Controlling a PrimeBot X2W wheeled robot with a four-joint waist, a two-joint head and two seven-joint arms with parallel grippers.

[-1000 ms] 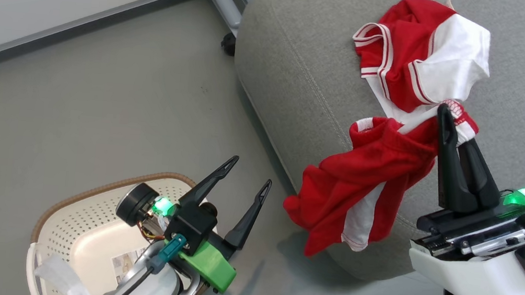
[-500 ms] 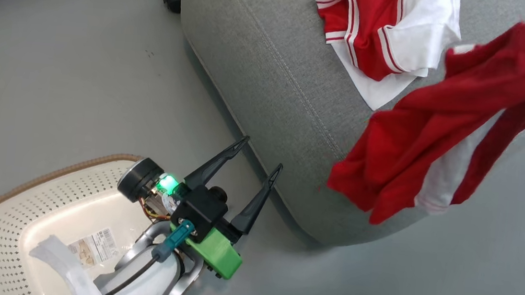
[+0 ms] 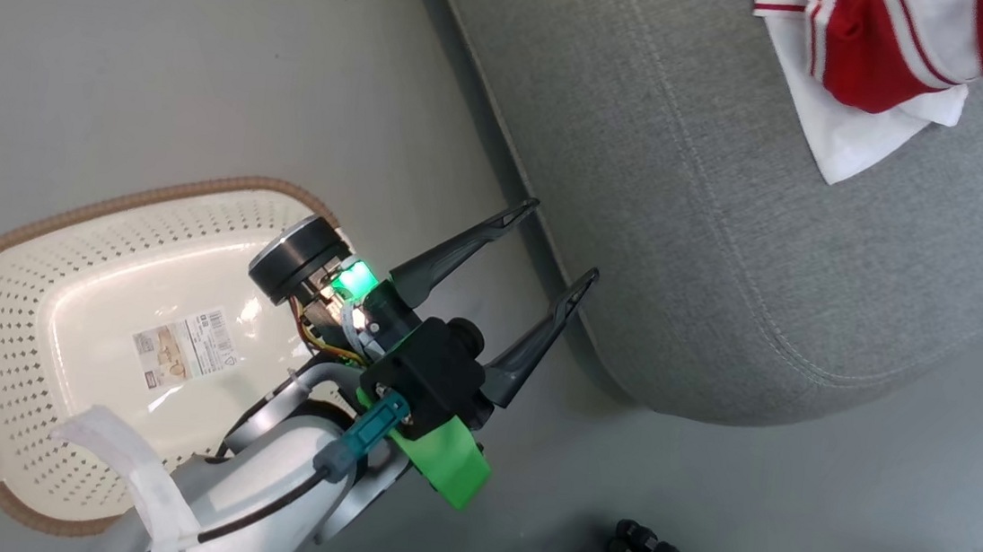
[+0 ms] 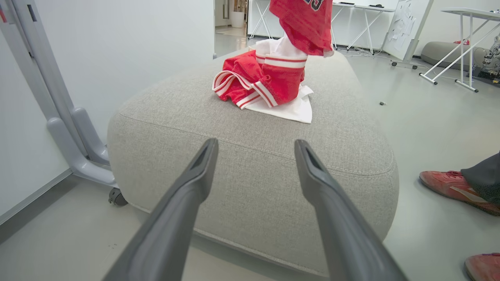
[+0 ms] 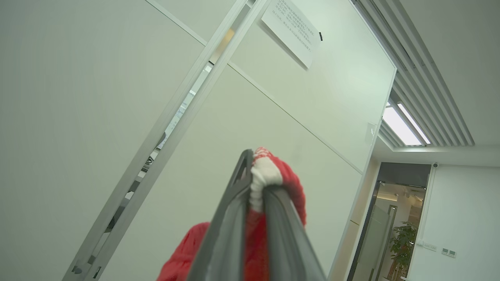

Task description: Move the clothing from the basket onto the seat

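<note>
While right hand (image 5: 256, 175) pinches clothing (image 5: 290, 180) and left hand (image 3: 564, 239) gapes, basket (image 3: 10, 311) holds a label (image 3: 183, 345).

Bright, even indoor light; a ceiling light (image 5: 404, 127) glows at upper right in the right wrist view. A soft shadow on the floor (image 3: 161, 55) rims the seat (image 3: 726, 272); glare spots the basket (image 3: 29, 304) bottom. Close foreground in both wrist views is defocused

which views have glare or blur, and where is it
Head view: sharp, with glare patches on the basket floor beside its label. Left wrist view: the left tool looms soft near the lens, while the seat is crisp. Right wrist view: the ceiling light is blown out, and the right tool and clothing are blurred close up.
</note>
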